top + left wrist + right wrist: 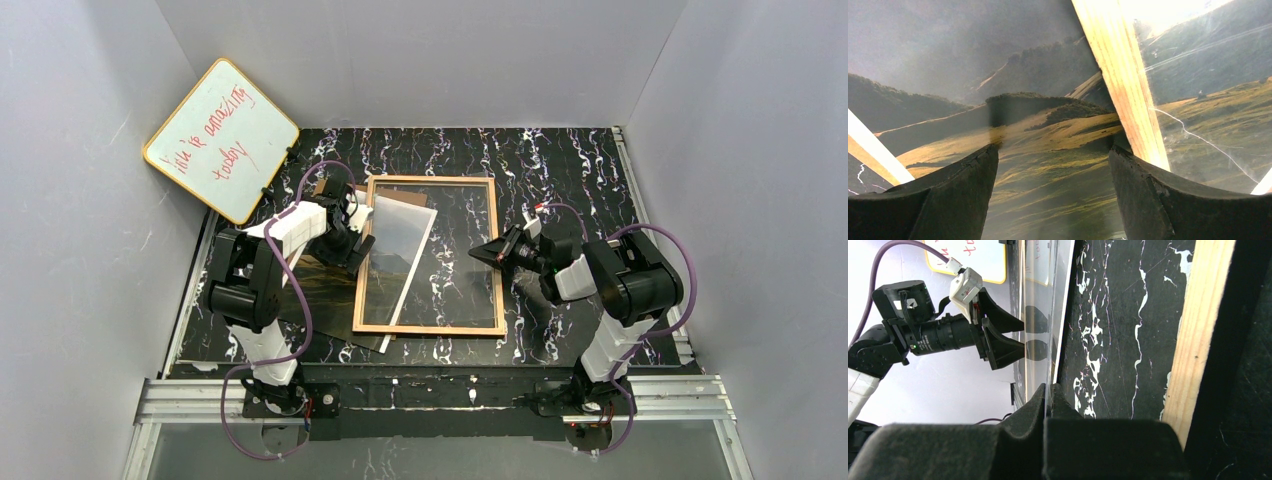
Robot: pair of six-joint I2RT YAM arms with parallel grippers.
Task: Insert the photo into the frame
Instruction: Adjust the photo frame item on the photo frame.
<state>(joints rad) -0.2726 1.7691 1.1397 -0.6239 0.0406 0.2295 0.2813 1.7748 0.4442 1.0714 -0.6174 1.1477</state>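
The frame lies wood-coloured side up on the table's middle. The photo, pale sky far and dark ground near, lies askew across its left part. In the left wrist view the frame's left bar crosses over the photo. My left gripper is open just above the photo, fingers wide apart, gripping nothing. My right gripper is shut on the right edge of a thin glossy sheet. It seems to be the frame's clear pane, lifted a little above the right bar.
A yellow-edged whiteboard with red writing leans in the back left corner. A dark brown panel lies under the frame's left side. The table is black marble-patterned, with white walls on three sides and a metal rail in front.
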